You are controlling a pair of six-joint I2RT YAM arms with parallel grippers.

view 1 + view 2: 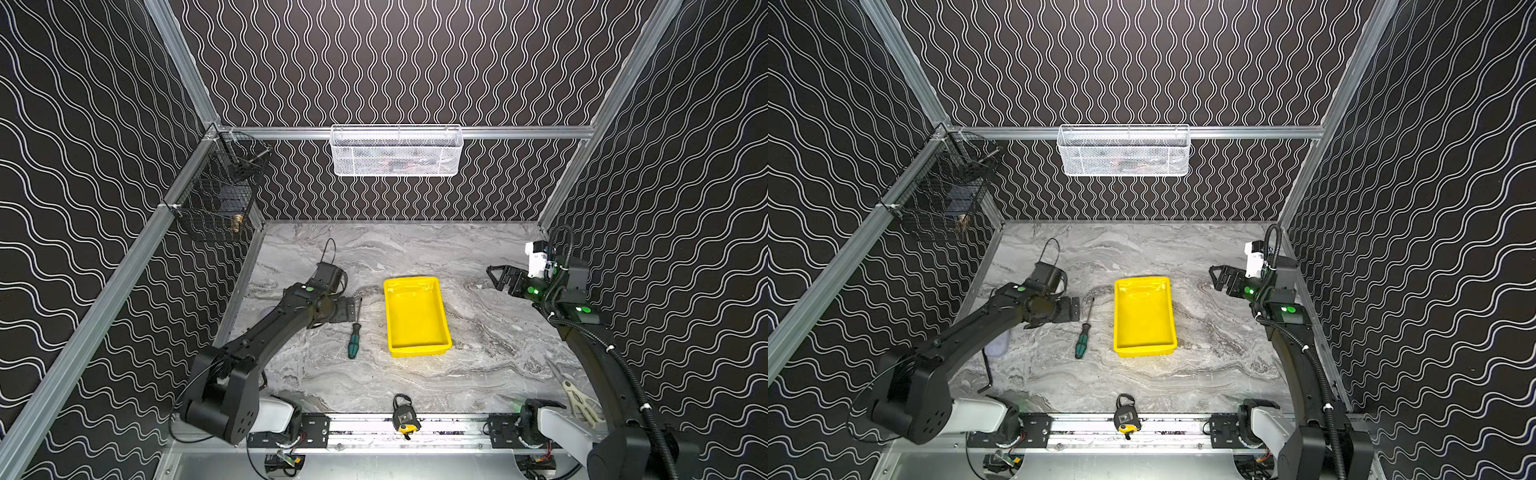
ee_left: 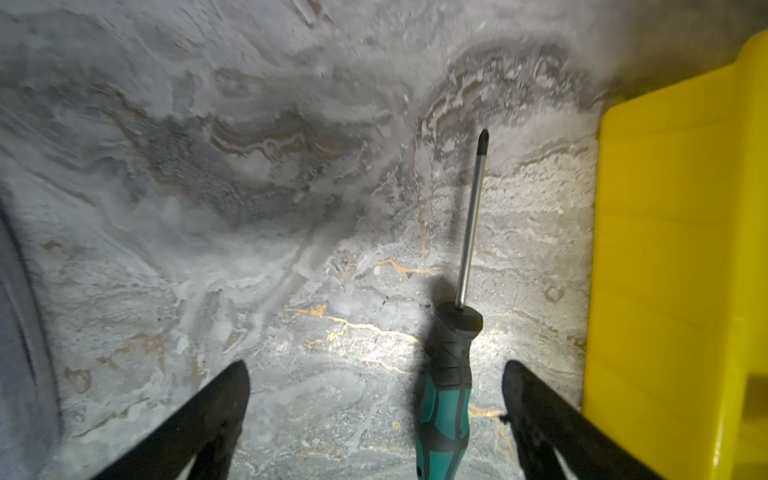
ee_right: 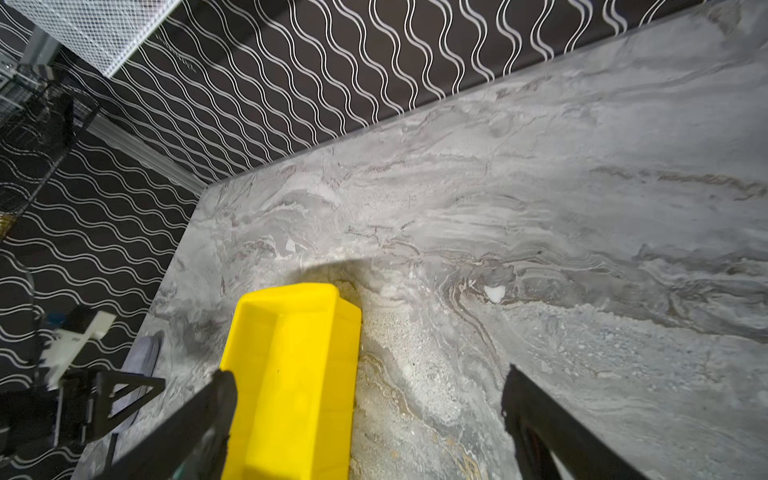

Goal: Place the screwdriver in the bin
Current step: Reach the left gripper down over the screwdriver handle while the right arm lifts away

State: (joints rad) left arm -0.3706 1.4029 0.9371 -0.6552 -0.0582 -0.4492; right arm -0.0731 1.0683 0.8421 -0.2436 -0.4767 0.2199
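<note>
The screwdriver (image 1: 354, 341) (image 1: 1082, 342), with a teal and black handle and a thin shaft, lies flat on the marble table just left of the bin. The bin (image 1: 415, 320) (image 1: 1144, 318) is an empty yellow tray. My left gripper (image 1: 348, 310) (image 1: 1070, 310) hovers over the handle. In the left wrist view it (image 2: 374, 368) is open, and the handle (image 2: 446, 399) lies between the fingers, nearer one of them and touching neither, with the bin's wall (image 2: 673, 270) alongside. My right gripper (image 1: 496, 277) (image 1: 1218, 277) (image 3: 370, 374) is open and empty, raised to the right of the bin.
A white mesh basket (image 1: 396, 151) hangs on the back wall and a black wire basket (image 1: 220, 195) on the left wall. Cream-handled scissors (image 1: 579, 399) lie at the front right, a tape measure at the front edge, and a black hex key (image 1: 988, 374) under my left arm.
</note>
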